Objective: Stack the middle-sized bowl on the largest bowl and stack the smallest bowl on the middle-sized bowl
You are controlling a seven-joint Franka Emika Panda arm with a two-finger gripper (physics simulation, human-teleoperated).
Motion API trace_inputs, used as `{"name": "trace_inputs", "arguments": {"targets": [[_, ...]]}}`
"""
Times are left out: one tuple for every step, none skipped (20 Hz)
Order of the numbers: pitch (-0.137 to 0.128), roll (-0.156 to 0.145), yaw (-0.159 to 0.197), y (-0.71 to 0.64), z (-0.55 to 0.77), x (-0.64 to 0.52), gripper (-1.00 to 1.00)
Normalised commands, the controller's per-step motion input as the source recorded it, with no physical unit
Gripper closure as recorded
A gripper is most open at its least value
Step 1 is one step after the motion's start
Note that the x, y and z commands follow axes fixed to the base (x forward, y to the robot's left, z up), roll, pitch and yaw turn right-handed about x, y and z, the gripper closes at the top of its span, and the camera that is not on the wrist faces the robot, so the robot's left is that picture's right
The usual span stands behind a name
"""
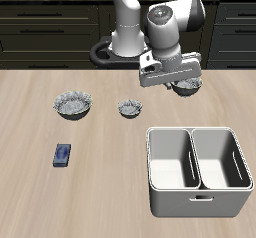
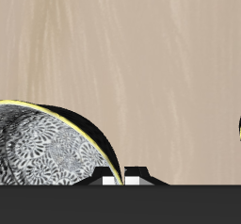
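The largest bowl [image 1: 73, 104], speckled grey-white with a wavy rim, sits on the table toward the left. The smallest bowl [image 1: 130, 108] sits beside it. The middle-sized bowl [image 1: 187, 86] is farther back, right under my gripper [image 1: 180, 80]. In the wrist view this bowl [image 2: 47, 148] shows a patterned surface and a yellow-edged rim that runs in between my fingertips [image 2: 124, 177]. The jaws stand almost together on the rim. I cannot tell whether the bowl is off the table. A dark sliver at the wrist view's edge may be the smallest bowl.
A white two-compartment bin [image 1: 197, 170] stands near the table's front edge. A small blue flat object [image 1: 63, 155] lies in front of the largest bowl. Dark cabinets run behind the table.
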Motion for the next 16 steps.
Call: {"name": "trace_inputs", "arguments": {"targets": [[-0.075,0.0,0.015,-0.12,0.58,0.0,1.0],[-0.005,0.007,-0.037,-0.17,0.47,0.08,1.0],[-0.129,-0.053,0.041,-0.17,0.57,0.01,1.0],[-0.025,-0.009,-0.032,-0.2,0.44,0.1,1.0],[-0.02,0.004,-0.04,-0.19,0.47,0.06,1.0],[-0.121,-0.046,0.002,-0.22,0.56,-0.01,1.0],[-0.073,0.004,-0.006,-0.2,0.43,0.06,1.0],[-0.008,-0.047,-0.035,-0.18,0.32,0.07,1.0],[-0.105,-0.033,0.038,-0.15,0.3,0.05,1.0],[0.017,0.001,0.004,-0.18,0.16,0.1,1.0],[-0.027,-0.055,0.024,-0.22,0.16,0.11,1.0],[-0.015,-0.029,0.009,-0.27,0.18,0.1,1.0],[-0.002,-0.021,-0.006,-0.1,0.1,0.09,1.0],[0.022,0.029,-0.008,-0.23,0.15,0.14,1.0],[-0.047,-0.118,-0.039,-0.61,0.38,0.19,1.0],[-0.025,0.013,0.011,-0.31,0.25,0.11,1.0]]}}
